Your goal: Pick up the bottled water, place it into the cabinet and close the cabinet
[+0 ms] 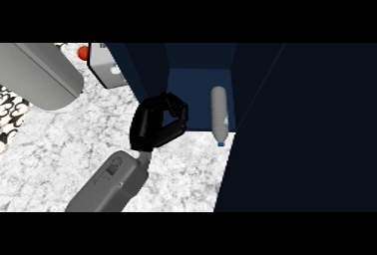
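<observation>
The bottled water (219, 113) is a grey bottle with a blue cap. It lies on its side on the floor of the dark blue cabinet (197, 79), and its cap end pokes out over the cabinet's front edge. My left hand (157, 124) hovers over the counter just left of the opening, at the lower end of the cabinet's left side wall. Its fingers are curled and nothing shows inside them. A gap of about a hand's width separates it from the bottle. The right door (302, 129) stands open as a large dark panel filling the right side. My right hand is not visible.
On the marble counter (66, 149), a large grey rounded object (40, 74) lies at the upper left. Near it are a red item (83, 52) and a pale grey box (110, 69). A black-and-white patterned strip (10, 117) runs along the left edge.
</observation>
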You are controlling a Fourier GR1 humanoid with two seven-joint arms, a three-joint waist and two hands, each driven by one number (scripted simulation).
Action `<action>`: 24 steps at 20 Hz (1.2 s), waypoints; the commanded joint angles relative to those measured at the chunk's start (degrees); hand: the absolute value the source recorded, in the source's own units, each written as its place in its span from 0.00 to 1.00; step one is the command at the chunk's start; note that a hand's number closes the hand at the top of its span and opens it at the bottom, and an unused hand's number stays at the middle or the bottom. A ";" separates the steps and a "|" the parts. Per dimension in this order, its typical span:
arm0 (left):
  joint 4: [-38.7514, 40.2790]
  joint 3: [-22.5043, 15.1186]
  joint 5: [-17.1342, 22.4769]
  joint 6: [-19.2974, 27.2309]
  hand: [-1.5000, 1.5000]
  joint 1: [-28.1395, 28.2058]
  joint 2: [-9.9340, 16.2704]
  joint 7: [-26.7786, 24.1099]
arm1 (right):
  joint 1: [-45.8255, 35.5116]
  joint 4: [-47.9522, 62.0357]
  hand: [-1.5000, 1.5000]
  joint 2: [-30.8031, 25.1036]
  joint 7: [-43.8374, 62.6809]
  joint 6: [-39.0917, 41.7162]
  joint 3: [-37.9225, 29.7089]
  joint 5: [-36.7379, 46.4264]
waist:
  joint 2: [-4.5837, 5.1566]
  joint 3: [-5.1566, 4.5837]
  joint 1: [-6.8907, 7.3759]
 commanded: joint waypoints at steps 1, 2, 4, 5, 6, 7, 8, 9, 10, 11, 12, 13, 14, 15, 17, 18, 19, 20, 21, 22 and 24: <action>-11.63 -1.88 -0.95 0.62 1.00 10.70 4.84 0.83 | 1.68 -5.41 1.00 -1.37 5.06 1.40 7.45 4.41 | 0.02 -0.05 -0.21; -12.23 -0.62 -1.15 -0.20 1.00 12.22 5.89 -0.63 | 1.81 -6.47 1.00 -2.99 6.74 2.61 3.80 -0.35 | 0.35 -0.02 -0.69; -21.80 -3.54 -2.64 3.53 1.00 14.90 7.68 3.94 | -3.19 -4.82 1.00 0.94 11.60 0.08 9.36 1.50 | 0.19 -0.06 0.32; -22.47 -1.62 -1.11 0.80 1.00 17.98 9.88 2.71 | -0.98 -6.71 1.00 2.05 11.03 -0.83 11.83 1.72 | 0.24 -0.05 -0.36; -24.79 -2.84 -2.16 2.61 1.00 20.57 9.01 2.55 | -4.14 -2.97 1.00 4.07 11.32 -1.11 13.53 2.19 | 0.38 -0.04 -0.30; -27.26 -2.28 -2.22 1.66 1.00 22.58 11.07 2.27 | -4.80 -2.15 1.00 5.35 11.15 -1.62 15.43 3.14 | 0.38 -0.04 -0.38; -29.75 -1.70 -2.08 0.46 1.00 25.74 13.43 1.63 | -6.06 -2.66 1.00 5.36 12.29 -1.62 15.17 3.67 | 0.39 -0.04 -0.35; -28.54 -3.68 -3.07 -0.10 1.00 28.77 11.91 -1.66 | -7.48 -3.98 1.00 6.74 15.95 -2.98 19.13 6.53 | 0.35 -0.11 -0.43; -30.81 -0.20 -1.48 -1.05 1.00 28.09 14.21 0.78 | -7.36 -3.59 1.00 6.20 15.29 -1.89 18.13 4.63 | 0.48 -0.04 -0.83; -32.62 0.15 -1.14 -1.34 1.00 30.44 15.11 0.37 | -8.56 -2.16 1.00 7.37 16.12 -2.46 19.92 5.81 | 0.45 -0.06 -0.70; -33.91 -1.74 -2.86 -0.83 1.00 33.51 15.31 -1.92 | -10.13 -4.58 1.00 8.32 20.56 -3.64 21.67 6.61 | 0.30 -0.12 -0.36; -35.11 0.72 -0.74 -1.18 1.00 32.12 17.24 1.49 | -13.41 -2.02 1.00 12.06 21.95 -5.72 24.13 8.78 | 0.27 -0.18 -0.20; -33.40 -0.40 -2.57 -0.52 1.00 33.69 14.99 -1.65 | -16.36 2.51 1.00 13.68 21.19 -5.12 24.27 8.90 | 0.47 -0.13 -0.41; -35.28 2.30 -0.98 -0.75 1.00 32.15 16.37 0.80 | -11.98 0.52 1.00 12.48 19.53 -5.26 28.20 10.22 | 0.35 -0.07 -1.10; -33.82 4.36 1.21 -4.82 1.00 34.83 17.61 -2.03 | -18.29 3.50 1.00 16.97 23.91 -5.62 28.20 9.43 | 0.47 -0.17 -0.52; -35.06 3.96 0.41 -4.08 1.00 35.73 17.26 -2.08 | -20.55 3.76 1.00 17.39 24.98 -4.13 25.85 7.25 | 0.57 -0.11 -0.46; -38.68 5.04 0.99 -2.62 1.00 35.80 19.31 1.13 | -23.96 8.39 1.00 19.80 24.39 -5.98 27.05 8.15 | 0.53 -0.12 0.15; -33.66 2.67 -0.67 -4.40 1.00 37.44 15.58 -4.17 | -24.72 9.18 1.00 19.87 24.73 -6.78 29.14 9.66 | 0.58 -0.12 -0.58; -39.28 6.17 2.57 -4.86 1.00 37.89 19.49 -0.23 | -26.90 14.28 1.00 19.93 21.67 -8.50 30.31 10.81 | 0.50 -0.11 0.13; -36.07 6.63 2.18 -6.41 1.00 38.51 19.25 -2.62 | -30.08 12.25 1.00 19.98 24.11 -9.95 32.31 14.17 | 0.39 -0.18 -0.21; -37.47 7.97 2.95 -8.02 1.00 40.04 21.04 -2.57 | -34.47 14.08 1.00 19.88 22.53 -13.59 30.81 14.99 | 0.39 -0.20 0.40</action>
